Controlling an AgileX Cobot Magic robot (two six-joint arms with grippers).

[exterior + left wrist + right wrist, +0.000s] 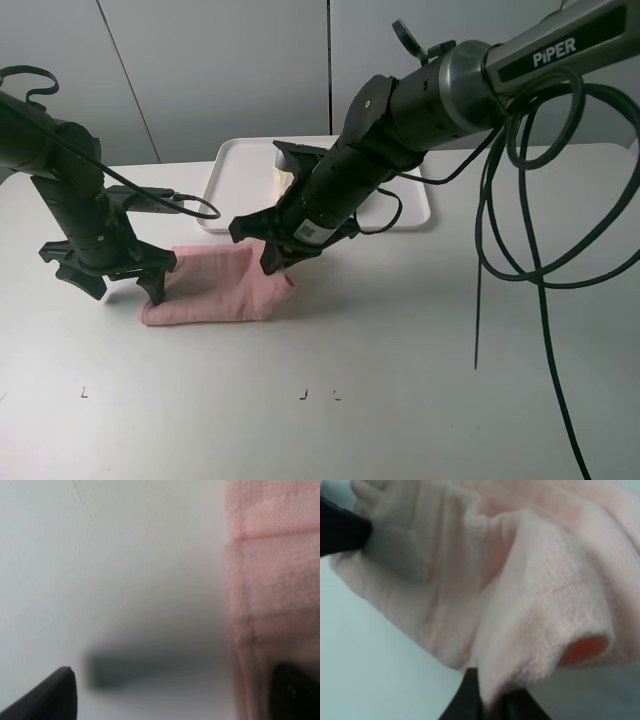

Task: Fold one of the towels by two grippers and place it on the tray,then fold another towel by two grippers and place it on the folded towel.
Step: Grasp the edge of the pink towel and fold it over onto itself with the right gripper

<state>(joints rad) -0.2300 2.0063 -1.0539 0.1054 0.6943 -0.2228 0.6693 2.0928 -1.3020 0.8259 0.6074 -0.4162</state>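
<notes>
White bench before grey wall panels. At its back, tray with cream towel lying in it, mostly hidden behind right arm, fold not checkable; first half of task judged done. Nearer, on bench with its right end lifted, pink towel, doubled over into a short band, not yet on tray. Right claw clenched on pink towel's end on its own side, pinching a thick bunch of layers, as shown close up in right wrist view. Left claw released, spread wide at opposite end, one finger at cloth edge, other out over bare bench, grasping nothing. Left to do, by judgement: closing left claw on its end, perhaps one more fold, then lifting with both claws and laying on top of cream towel.
</notes>
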